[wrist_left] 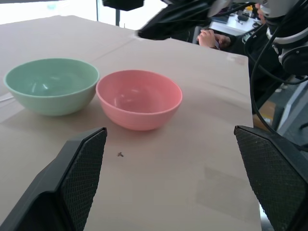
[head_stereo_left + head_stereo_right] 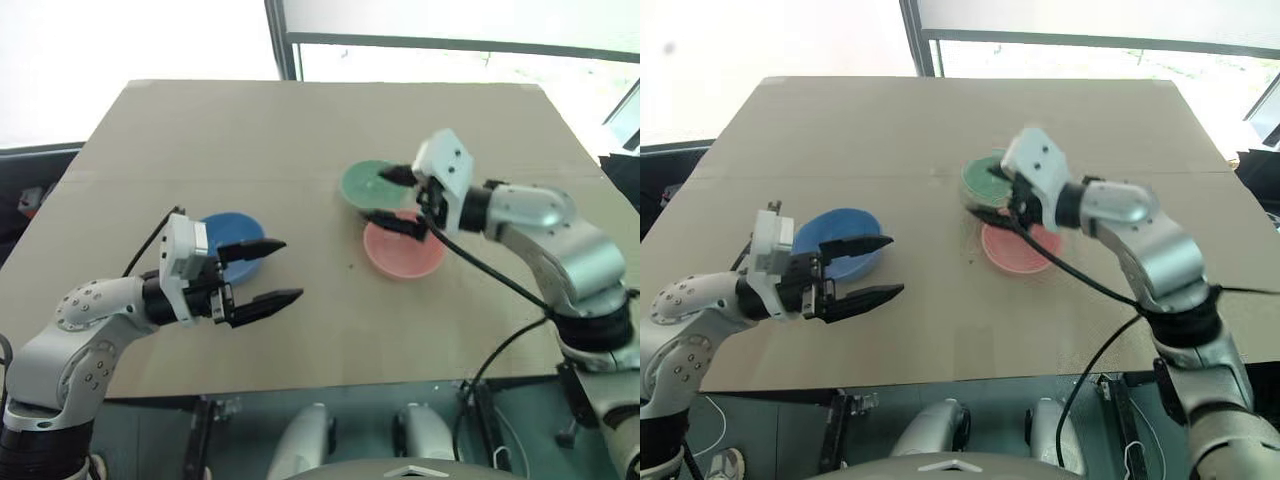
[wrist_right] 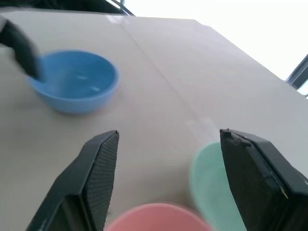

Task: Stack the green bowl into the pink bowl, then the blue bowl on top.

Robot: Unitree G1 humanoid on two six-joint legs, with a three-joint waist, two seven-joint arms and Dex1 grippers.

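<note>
Table point(image 2: 300, 130): tan, cardboard-like top with a crease running across it; carries all three bowls.

Right arm reaches in over the middle of the table. Right hand point(image 2: 392, 196) hangs above the spot where two bowls sit; fingers spread apart, nothing between them. In the right wrist view both pads point(image 3: 98, 180) frame bare table and bowl rims.

Left arm low on the near left side. Left hand point(image 2: 270, 270) hovers above the table, pointing toward the centre, jaws at their widest, holding nothing. Its upper finger overlaps the blue bowl in the head views; contact cannot be told.

Pink bowl point(image 1: 138, 98): upright on the table, right of centre, empty.

Green bowl point(image 1: 52, 84): upright, empty, just beside the pink bowl on its far side; rims look almost touching. Not stacked.

Blue bowl point(image 2: 840, 243): upright, empty, left of centre, well apart from the other two.

Small dark speck point(image 1: 120, 154) on the table near the pink bowl.
</note>
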